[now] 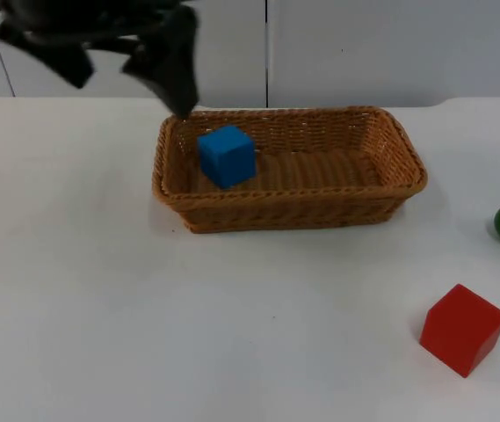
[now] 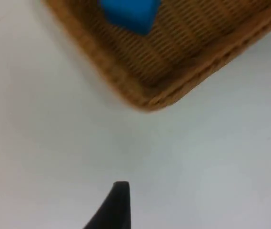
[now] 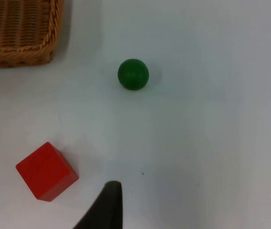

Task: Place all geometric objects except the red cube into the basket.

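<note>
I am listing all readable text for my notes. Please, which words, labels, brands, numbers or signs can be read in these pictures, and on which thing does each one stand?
None: no text, number or sign can be read on anything.
The blue cube, the green ball and the red cube have plain coloured faces.
The wicker basket carries no tag.
The white table and the grey wall are unmarked.

Nothing here carries any writing: no words, labels, brand marks or numbers can be read on anything in sight.
</note>
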You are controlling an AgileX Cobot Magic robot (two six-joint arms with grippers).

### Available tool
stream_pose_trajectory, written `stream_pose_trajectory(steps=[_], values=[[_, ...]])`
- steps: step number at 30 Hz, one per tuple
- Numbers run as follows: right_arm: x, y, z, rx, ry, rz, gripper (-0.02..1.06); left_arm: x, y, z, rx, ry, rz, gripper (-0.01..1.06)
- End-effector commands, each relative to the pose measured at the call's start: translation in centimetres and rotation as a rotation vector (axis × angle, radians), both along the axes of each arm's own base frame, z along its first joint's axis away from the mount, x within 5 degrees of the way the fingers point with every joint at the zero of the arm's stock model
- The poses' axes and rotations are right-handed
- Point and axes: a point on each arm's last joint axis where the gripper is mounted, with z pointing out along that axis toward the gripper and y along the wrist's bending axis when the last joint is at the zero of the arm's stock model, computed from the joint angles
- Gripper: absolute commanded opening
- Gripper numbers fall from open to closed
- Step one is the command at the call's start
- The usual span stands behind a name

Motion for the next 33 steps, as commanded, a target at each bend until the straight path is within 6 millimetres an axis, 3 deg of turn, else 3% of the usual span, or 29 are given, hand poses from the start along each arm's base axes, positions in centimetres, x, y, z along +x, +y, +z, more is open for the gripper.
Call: stream_pose_trajectory(steps=[1, 5, 6, 9, 15, 28, 33], values=[[0.0, 0.0, 0.1, -0.009, -0.009, 0.008, 1.05, -0.7, 1.7, -0.1, -0.012, -0.012, 0.062, 1.05], [0.0, 0.0, 0.1, -0.009, -0.009, 0.008, 1.05, -2.8, 6.7, -1.2, -0.009, 0.025, 0.211, 1.05], [0.0, 0.0, 0.1, -0.009, -0.009, 0.008, 1.05, -2.8, 6.7, -1.2, -0.009, 0.025, 0.211, 1.05], [0.0, 0.0, 0.1, -0.009, -0.009, 0.008, 1.05, -4.2, 9.7, -2.0, -0.028, 0.045, 0.317, 1.05], [0.0, 0.0, 0.1, -0.009, -0.011, 0.008, 1.05, -6.4, 12.4, -2.7, -0.047, 0.015, 0.430, 1.05], [0.1, 0.0, 0.1, -0.009, -0.013, 0.008, 1.05, -6.9, 13.0, -3.1, -0.012, -0.014, 0.456, 1.05], [1.5, 0.1, -0.6, 0.006, 0.072, 0.011, 1.05, -6.8, 13.0, -3.1, -0.012, -0.015, 0.456, 1.05]])
